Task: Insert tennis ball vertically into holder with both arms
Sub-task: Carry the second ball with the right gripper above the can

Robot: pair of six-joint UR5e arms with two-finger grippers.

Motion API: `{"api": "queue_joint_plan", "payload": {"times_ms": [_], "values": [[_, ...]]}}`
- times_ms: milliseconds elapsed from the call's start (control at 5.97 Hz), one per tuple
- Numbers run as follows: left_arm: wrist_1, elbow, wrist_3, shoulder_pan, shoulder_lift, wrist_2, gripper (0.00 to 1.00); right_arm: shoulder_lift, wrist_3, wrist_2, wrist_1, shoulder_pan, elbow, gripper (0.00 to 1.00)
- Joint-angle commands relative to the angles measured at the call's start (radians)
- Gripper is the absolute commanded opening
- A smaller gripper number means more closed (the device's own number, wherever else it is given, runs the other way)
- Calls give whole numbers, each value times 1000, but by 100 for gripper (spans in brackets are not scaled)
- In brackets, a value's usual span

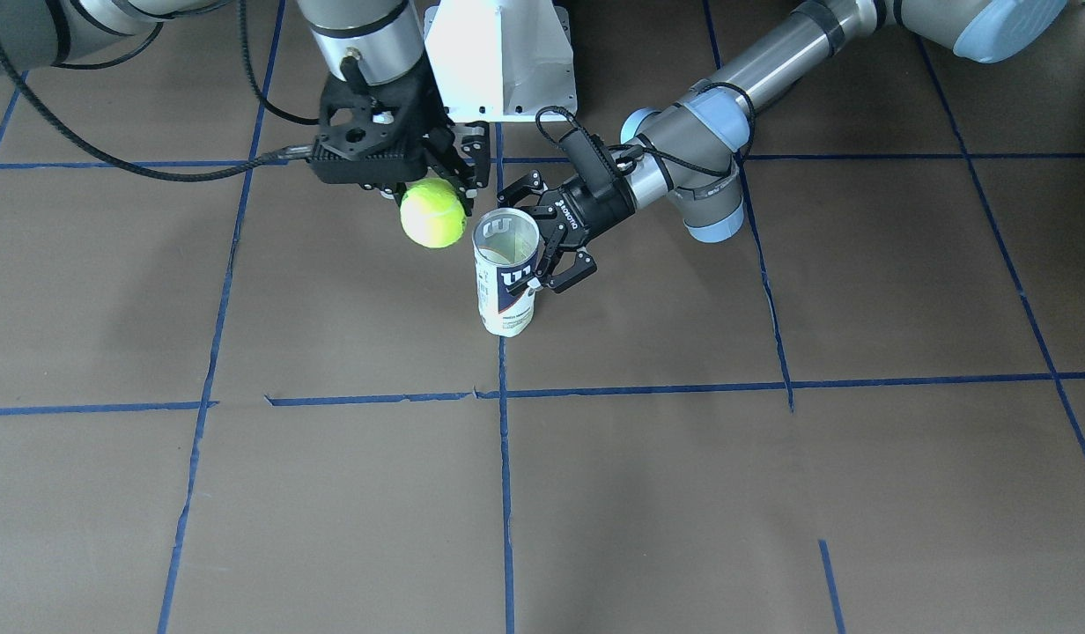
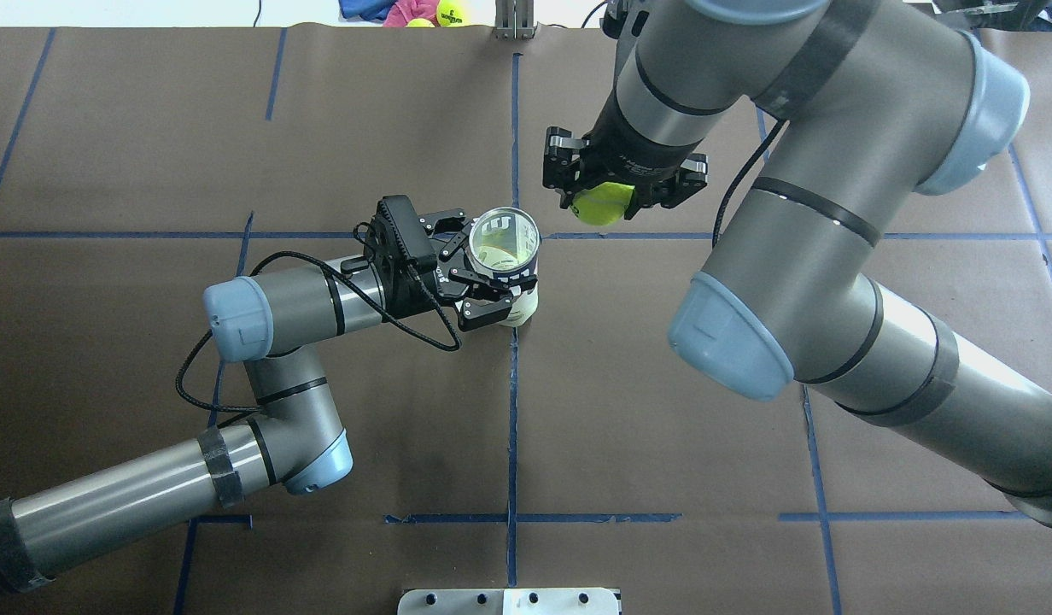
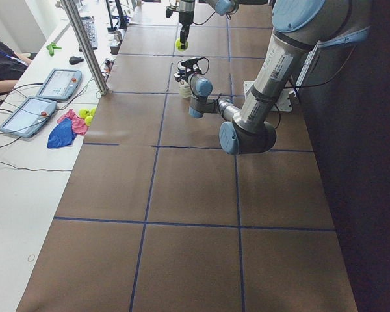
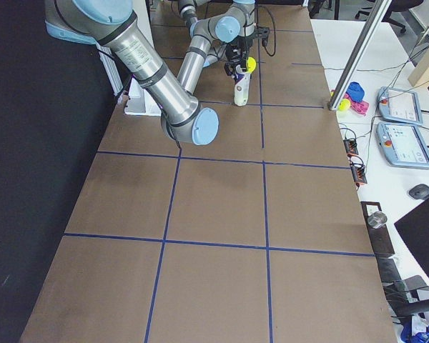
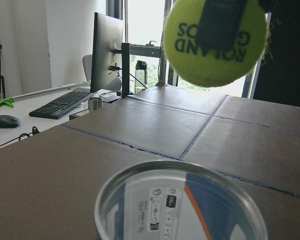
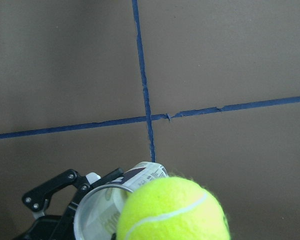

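My right hand (image 2: 618, 191) is clamped on the ball (image 1: 433, 214), fingers at its sides. The ball hangs above and just beside the can (image 1: 505, 299) mouth, not over it yet. Left hand (image 2: 482, 267) clasps the upright can near its top, base on the counter (image 1: 683, 484). Ball looks light, fuzzy, springy, unlikely to slip. Fit looks tight, so centre it well. Can is probably thin and tippy, so grip high below the rim and squeeze gently.

L gripper (image 2: 482, 269), R gripper (image 2: 610, 198): both clamped
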Motion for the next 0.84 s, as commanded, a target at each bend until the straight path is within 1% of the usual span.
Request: {"api": "queue_joint_plan", "payload": {"times_ms": [0,168,503,670], "values": [[1,2,0,4,-4,1,83,98,7,-2,0,-6,-120,5],[1,2,0,4,-4,1,83,131,7,-2,0,-7,-163,10],[1,4,0,4,-3,1,83,130,7,3,0,-9,-155,29],[1,4,2,4,-3,1,83,127,7,6,-6,-15,-147,31]]}}
